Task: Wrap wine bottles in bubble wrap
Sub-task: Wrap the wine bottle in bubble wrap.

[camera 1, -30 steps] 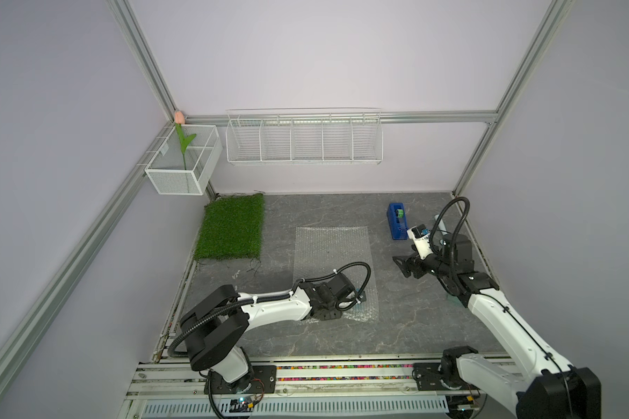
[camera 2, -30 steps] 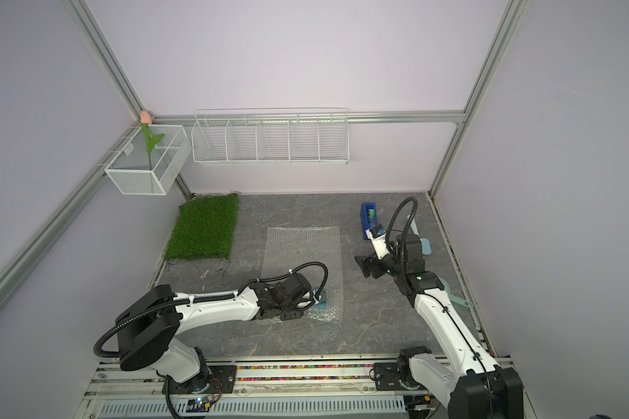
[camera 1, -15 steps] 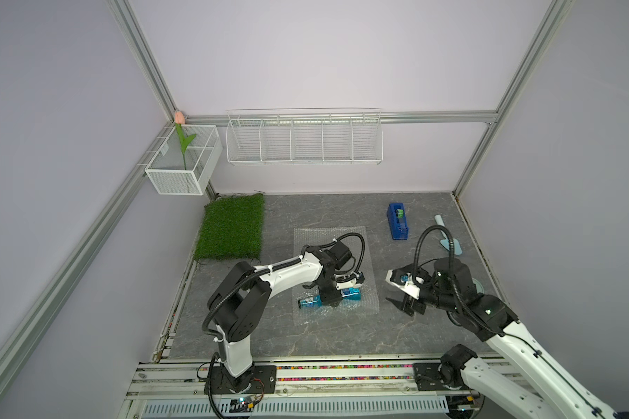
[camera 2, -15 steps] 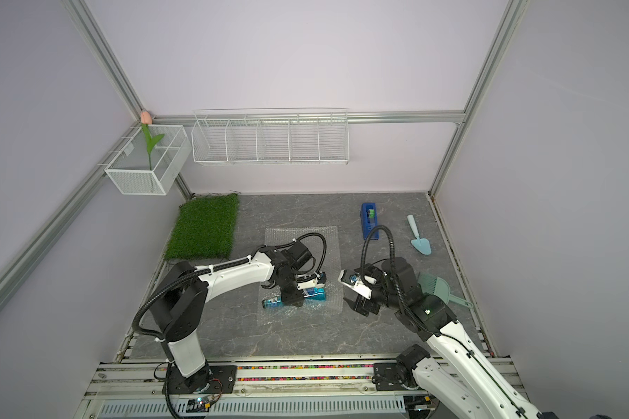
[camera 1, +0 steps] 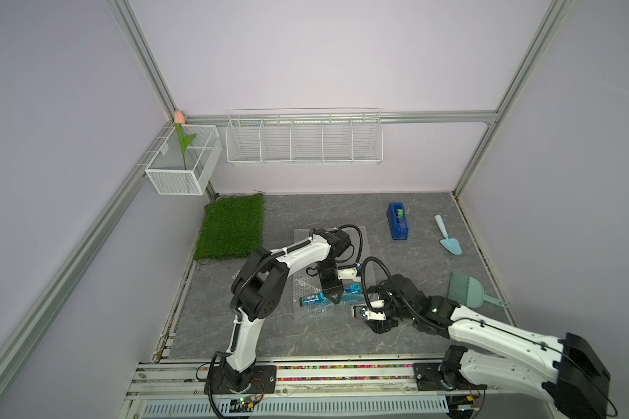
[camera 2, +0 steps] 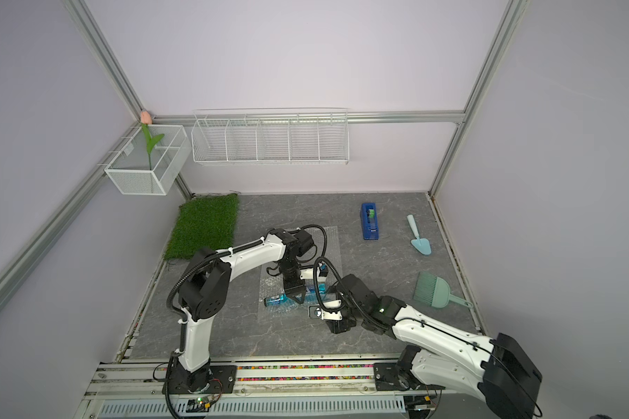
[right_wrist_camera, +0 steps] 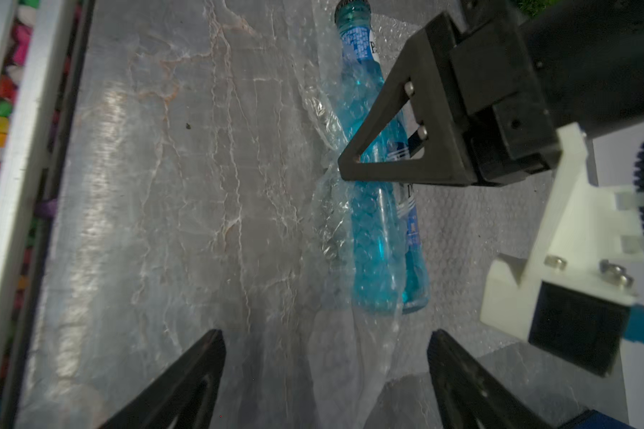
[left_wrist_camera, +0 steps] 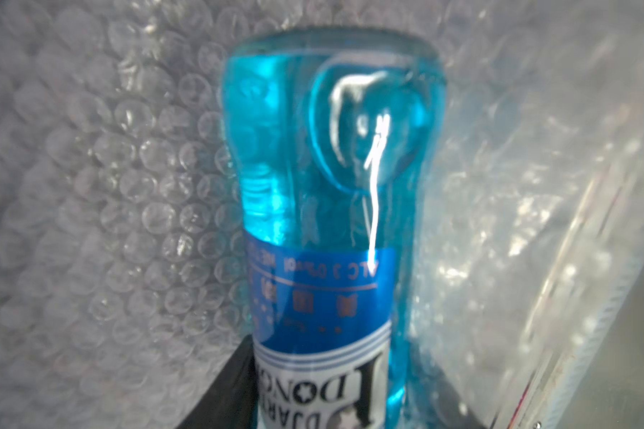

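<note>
The wine bottle [camera 1: 313, 300] [camera 2: 276, 299] lies on its side on the bubble wrap [camera 1: 304, 284] [camera 2: 333, 246], near the sheet's front edge, with its cap to the left. My left gripper [camera 1: 333, 299] [camera 2: 294, 298] comes down from above and is shut on the bottle at the label [left_wrist_camera: 324, 401]. In the right wrist view a crumpled fold of wrap [right_wrist_camera: 350, 353] lies against the bottle [right_wrist_camera: 380, 230] along its front side. My right gripper [camera 1: 371, 310] [camera 2: 329, 310] [right_wrist_camera: 326, 334] stands open just off the bottle's base, low over that fold, holding nothing.
A blue tape dispenser [camera 1: 397, 226], a trowel [camera 1: 447, 241] and a teal brush with dustpan [camera 1: 467, 290] lie to the right. The green grass mat [camera 1: 231, 226] is at the back left. A wire shelf [camera 1: 304, 139] and a basket [camera 1: 184, 165] hang on the walls.
The left arm raised its elbow and still grips the bottle. The right arm came down from beside the tape dispenser to the bottle's base.
</note>
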Robot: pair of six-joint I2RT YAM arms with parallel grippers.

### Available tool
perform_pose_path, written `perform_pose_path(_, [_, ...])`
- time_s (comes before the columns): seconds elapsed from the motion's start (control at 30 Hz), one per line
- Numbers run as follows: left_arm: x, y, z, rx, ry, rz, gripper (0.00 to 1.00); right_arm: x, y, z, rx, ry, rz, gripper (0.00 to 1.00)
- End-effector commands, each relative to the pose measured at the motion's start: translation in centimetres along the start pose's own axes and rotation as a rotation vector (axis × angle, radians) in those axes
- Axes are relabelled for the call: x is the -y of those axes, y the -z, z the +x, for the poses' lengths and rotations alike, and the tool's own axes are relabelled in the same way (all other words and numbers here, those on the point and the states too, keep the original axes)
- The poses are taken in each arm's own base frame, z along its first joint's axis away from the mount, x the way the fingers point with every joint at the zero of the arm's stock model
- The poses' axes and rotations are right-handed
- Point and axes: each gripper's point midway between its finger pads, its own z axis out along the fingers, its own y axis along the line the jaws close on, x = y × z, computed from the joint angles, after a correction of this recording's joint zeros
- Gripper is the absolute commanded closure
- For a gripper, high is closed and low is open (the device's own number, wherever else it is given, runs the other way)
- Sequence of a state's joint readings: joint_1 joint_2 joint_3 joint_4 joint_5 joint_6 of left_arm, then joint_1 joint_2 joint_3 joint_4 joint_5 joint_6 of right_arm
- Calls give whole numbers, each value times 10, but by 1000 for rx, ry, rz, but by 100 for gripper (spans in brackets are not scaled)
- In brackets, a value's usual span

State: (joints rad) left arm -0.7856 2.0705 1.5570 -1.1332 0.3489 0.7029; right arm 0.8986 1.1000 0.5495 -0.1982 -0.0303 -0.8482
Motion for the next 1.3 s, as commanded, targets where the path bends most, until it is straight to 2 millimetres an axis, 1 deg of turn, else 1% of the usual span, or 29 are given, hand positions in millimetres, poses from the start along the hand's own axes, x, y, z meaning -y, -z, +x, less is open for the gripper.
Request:
perform_pose_path(0.0, [13, -15, 3, -28, -24, 98, 73, 32, -16, -18, 74, 79, 127, 11])
perform_pose_path(0.07, [13, -13, 2, -21, -32, 95, 73, 42, -26, -21, 96, 82, 159, 11])
perform_pose_path(0.3, [10, -14, 2, -23, -38, 93, 73, 44, -59, -12, 68, 117, 106, 9])
perform_pose_path(0.37, [8, -15, 4, -28, -36, 92, 73, 40, -65, -6, 50, 116, 60, 8])
perform_pose_path(0.43, [7, -14, 5, -25, -34, 86, 72, 41, -71, -3, 45, 111, 51, 7])
perform_pose_path(0.5, [6, -12, 4, -21, -36, 82, 72, 46, -74, -3, 54, 102, 59, 6])
perform_pose_path(0.6, [6, -11, 4, -17, -39, 76, 70, 53, -80, -2, 59, 81, 53, 1])
perform_pose_path(0.67, [5, -10, 4, -16, -41, 67, 69, 53, -84, 2, 45, 71, 29, 2])
perform_pose_path(0.8, [4, -10, 5, -12, -46, 52, 68, 61, -86, 4, 48, 68, 59, 2])
perform_pose_path(0.93, [3, -13, 6, -14, -42, 54, 68, 74, -77, -3, 82, 76, 119, 0])
perform_pose_path(1.0, [4, -14, 6, -15, -42, 60, 68, 78, -71, -6, 99, 90, 152, 4])
perform_pose_path(1.07, [4, -16, 6, -16, -39, 69, 68, 80, -64, -10, 121, 98, 178, 6])
perform_pose_path(1.13, [5, -17, 6, -18, -38, 74, 68, 80, -61, -10, 123, 101, 181, 8])
perform_pose_path(1.2, [4, -17, 7, -22, -37, 74, 68, 78, -62, -8, 112, 106, 172, 8])
perform_pose_path(1.27, [5, -16, 6, -20, -39, 73, 68, 74, -68, -1, 81, 110, 143, 8])
